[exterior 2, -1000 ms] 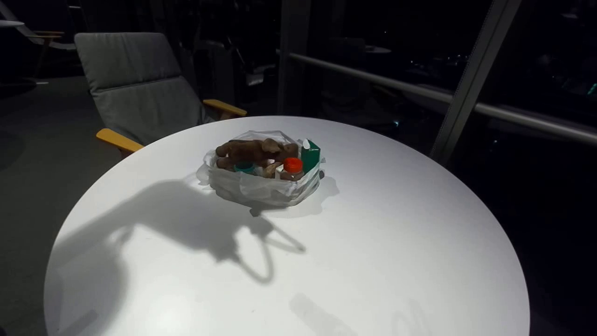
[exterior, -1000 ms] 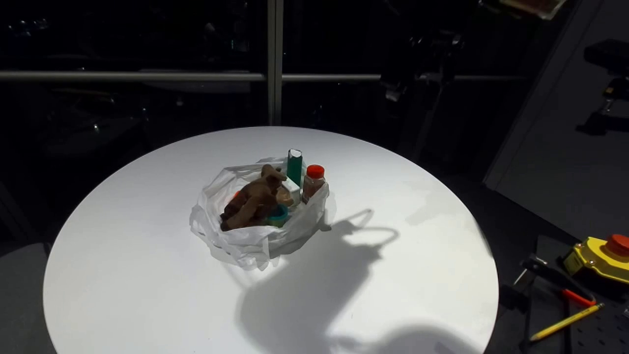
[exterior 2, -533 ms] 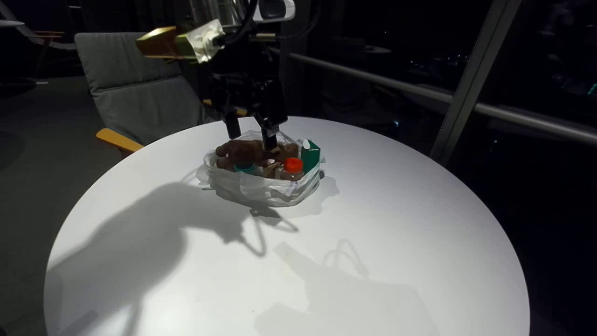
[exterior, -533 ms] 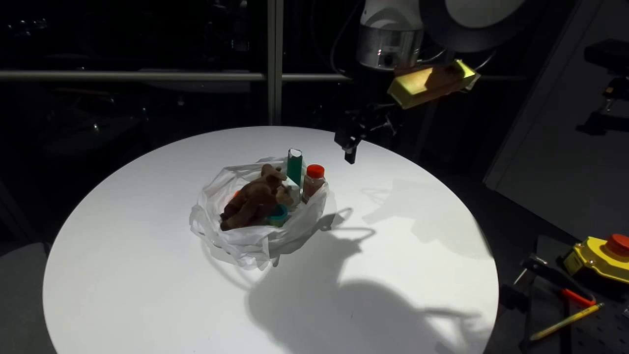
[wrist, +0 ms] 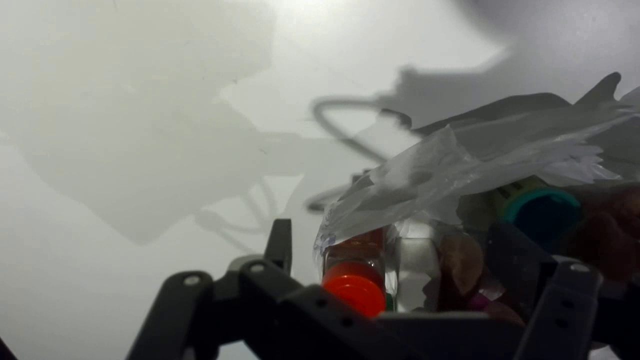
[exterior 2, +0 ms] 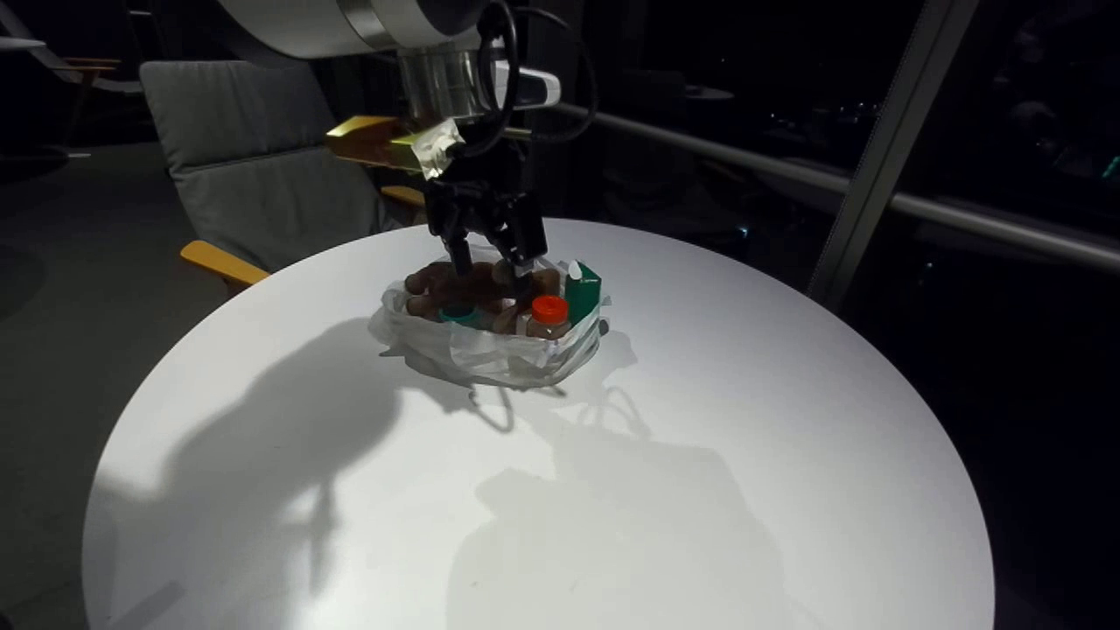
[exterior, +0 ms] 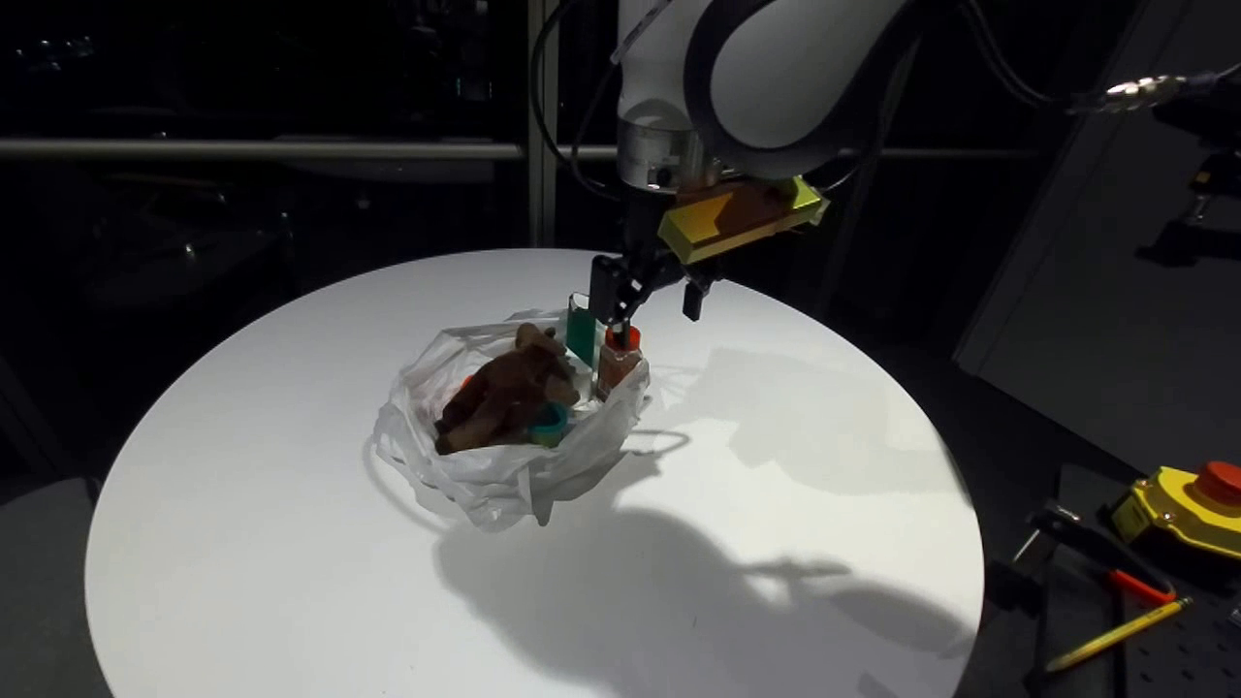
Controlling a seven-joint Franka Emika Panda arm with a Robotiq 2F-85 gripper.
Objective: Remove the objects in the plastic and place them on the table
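A white plastic bag (exterior: 490,480) stands open on the white table (exterior: 291,591). In it are a brown plush toy (exterior: 499,393), a red-capped jar (exterior: 619,370), a green box (exterior: 580,336), a teal-rimmed cup (exterior: 549,427) and a white box (wrist: 415,267). An orange item shows behind the toy. My gripper (exterior: 656,318) is open and empty above the bag; it also shows over the toy in an exterior view (exterior 2: 490,273). In the wrist view, the gripper (wrist: 398,240) has the jar's red cap (wrist: 356,290) between its fingers, nearer the left one. Contact cannot be told.
A yellow block (exterior: 742,221) is fixed at my wrist. A grey chair (exterior 2: 254,157) stands by the table's edge. A side stand holds a yellow box with a red button (exterior: 1183,514) and a pencil (exterior: 1115,636). A window rail (exterior 2: 700,149) runs behind the table.
The arm has come into both exterior views and moved down over the bag, leftward in an exterior view. The gripper stays open where visible. The bag and its objects have not visibly moved.
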